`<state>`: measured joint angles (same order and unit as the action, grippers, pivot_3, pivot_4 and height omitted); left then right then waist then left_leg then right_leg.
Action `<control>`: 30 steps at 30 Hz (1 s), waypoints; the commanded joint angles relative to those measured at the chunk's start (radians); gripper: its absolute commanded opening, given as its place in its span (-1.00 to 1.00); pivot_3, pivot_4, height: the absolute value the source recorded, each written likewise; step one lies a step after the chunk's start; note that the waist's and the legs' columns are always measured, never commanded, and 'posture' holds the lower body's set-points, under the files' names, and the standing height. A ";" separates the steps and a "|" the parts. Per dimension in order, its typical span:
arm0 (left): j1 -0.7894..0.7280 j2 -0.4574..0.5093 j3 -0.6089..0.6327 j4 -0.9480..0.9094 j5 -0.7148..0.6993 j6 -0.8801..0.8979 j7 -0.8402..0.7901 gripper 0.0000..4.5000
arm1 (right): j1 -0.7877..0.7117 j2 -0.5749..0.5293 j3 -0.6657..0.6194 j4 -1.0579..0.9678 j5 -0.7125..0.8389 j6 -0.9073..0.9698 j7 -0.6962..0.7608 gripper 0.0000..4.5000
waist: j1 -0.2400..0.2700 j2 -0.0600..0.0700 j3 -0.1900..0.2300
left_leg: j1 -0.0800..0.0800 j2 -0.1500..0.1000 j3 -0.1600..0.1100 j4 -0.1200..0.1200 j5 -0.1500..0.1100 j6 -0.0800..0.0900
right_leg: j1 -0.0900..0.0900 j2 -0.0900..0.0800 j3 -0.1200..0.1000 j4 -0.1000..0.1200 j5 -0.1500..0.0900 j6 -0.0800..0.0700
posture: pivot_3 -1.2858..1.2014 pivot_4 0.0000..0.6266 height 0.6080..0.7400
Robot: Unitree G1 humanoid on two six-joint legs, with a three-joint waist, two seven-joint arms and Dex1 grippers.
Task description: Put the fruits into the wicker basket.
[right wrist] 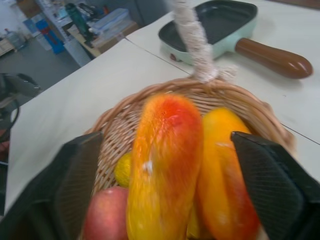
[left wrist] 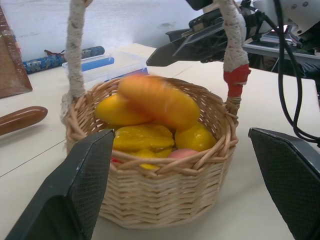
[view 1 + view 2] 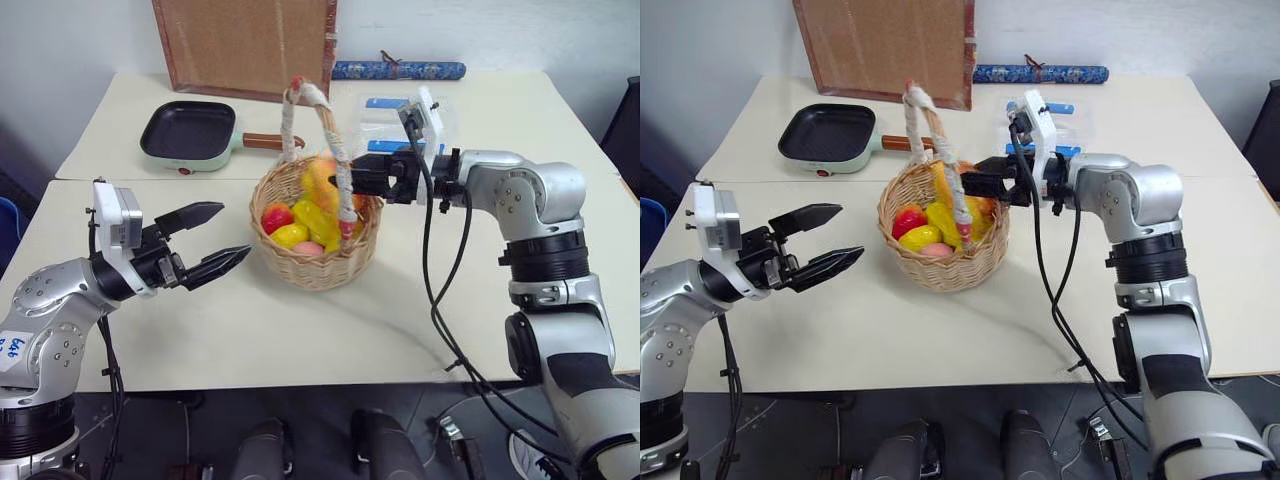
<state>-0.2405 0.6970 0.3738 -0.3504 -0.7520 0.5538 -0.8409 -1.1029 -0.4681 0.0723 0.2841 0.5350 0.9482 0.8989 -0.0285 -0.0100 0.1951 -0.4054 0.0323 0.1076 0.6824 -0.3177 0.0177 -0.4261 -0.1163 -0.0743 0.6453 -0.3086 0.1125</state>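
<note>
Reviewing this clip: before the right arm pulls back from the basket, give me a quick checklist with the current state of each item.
1. Right tool open over the wicker basket: ok, fingers spread with a gap on either side of the fruit.
2. Red-to-yellow mango free of the fingers: ok, it sits between them without touching; it looks blurred, as if dropping.
3. Mango settled in the basket: cannot tell.
4. Basket handle clear of the right tool: cannot tell, they look very close.
5. Left tool open and apart from the basket: ok.
6. No fruit left on the table: ok in the head views.
</note>
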 commanded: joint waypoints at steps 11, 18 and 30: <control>-0.005 0.021 0.004 0.053 0.029 -0.093 -0.074 1.00 | 0.357 -0.182 -0.286 -0.257 0.048 -0.397 0.157 0.99 | 0.024 0.000 0.000 | -0.001 -0.001 0.000 0.000 -0.001 0.002 | 0.001 0.000 0.000 -0.003 0.001 0.002 | 0.03 -0.52 1.00; -0.008 0.086 -0.004 0.100 0.016 -0.064 -0.151 1.00 | 0.757 -0.172 -0.381 -0.747 0.231 -0.311 0.058 0.99 | 0.024 0.000 0.000 | 0.002 0.002 0.002 0.000 -0.001 0.000 | 0.001 0.001 0.000 -0.001 0.001 0.001 | 0.03 -0.52 1.00; -0.031 0.128 -0.003 0.063 -0.018 0.018 -0.143 1.00 | 0.734 0.205 -0.063 -0.919 -0.030 -0.366 -0.496 0.99 | 0.015 -0.002 -0.001 | 0.003 0.001 0.004 0.000 0.000 0.000 | -0.001 0.000 0.003 0.000 0.002 0.000 | 0.03 -0.52 1.00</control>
<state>-0.2645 0.8065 0.3461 -0.2472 -0.7438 0.5651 -0.9907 -0.3569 -0.2814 -0.0184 -0.6207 0.5397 0.5748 0.4721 -0.0131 -0.0117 0.1940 -0.4025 0.0328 0.1117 0.6825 -0.3178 0.0175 -0.4267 -0.1158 -0.0714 0.6457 -0.3070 0.1122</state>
